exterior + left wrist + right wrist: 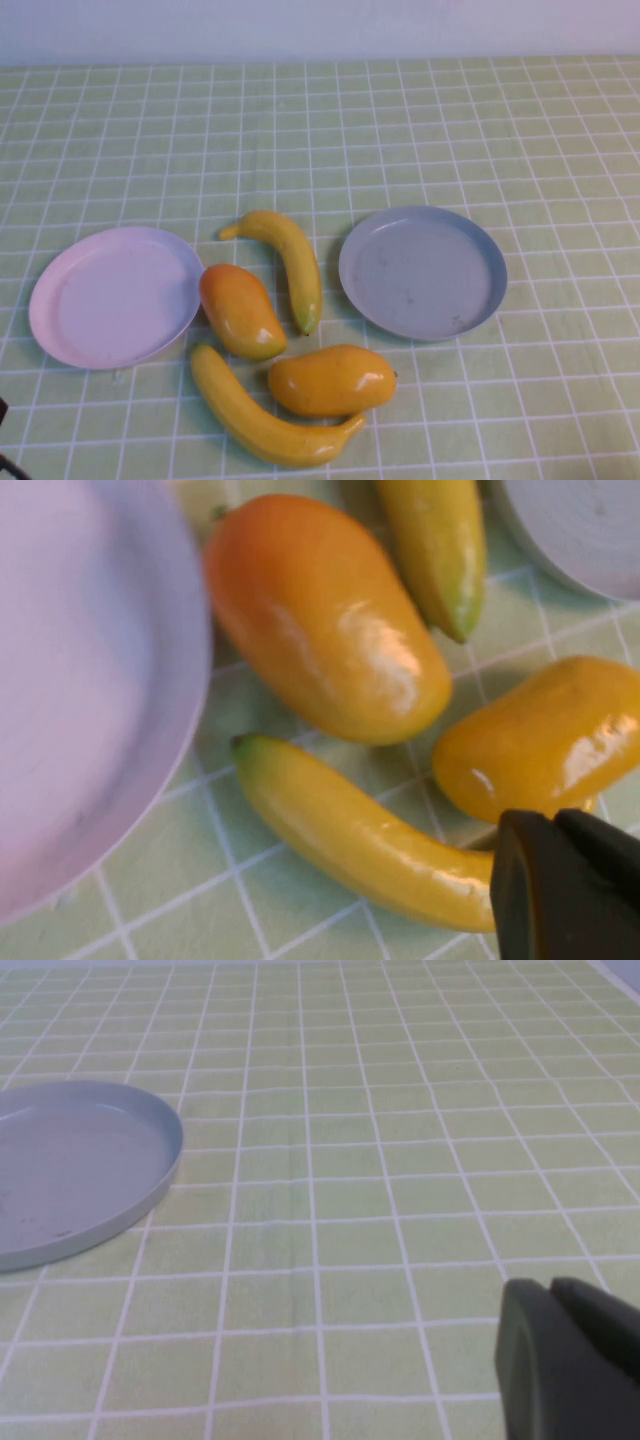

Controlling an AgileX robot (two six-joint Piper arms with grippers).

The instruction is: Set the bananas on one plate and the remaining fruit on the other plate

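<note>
Two bananas lie on the tablecloth between the plates: one (290, 262) (435, 545) further back, the other (265, 420) (350, 835) nearest the front edge. Two mangoes lie among them, one (240, 310) (320, 620) touching the pink plate's rim, one (332, 380) (540, 735) against the front banana. The pink plate (115, 297) (80, 700) on the left and the grey-blue plate (422, 272) (70, 1170) on the right hold nothing. My left gripper (553, 825) is shut and empty, high above the table, off to the front left of the fruit. My right gripper (552, 1295) is shut and empty over bare cloth beside the grey-blue plate.
A green checked tablecloth (480, 130) covers the table, with a pale wall along the far edge. A dark bit of the left arm (5, 445) shows at the front left corner of the high view.
</note>
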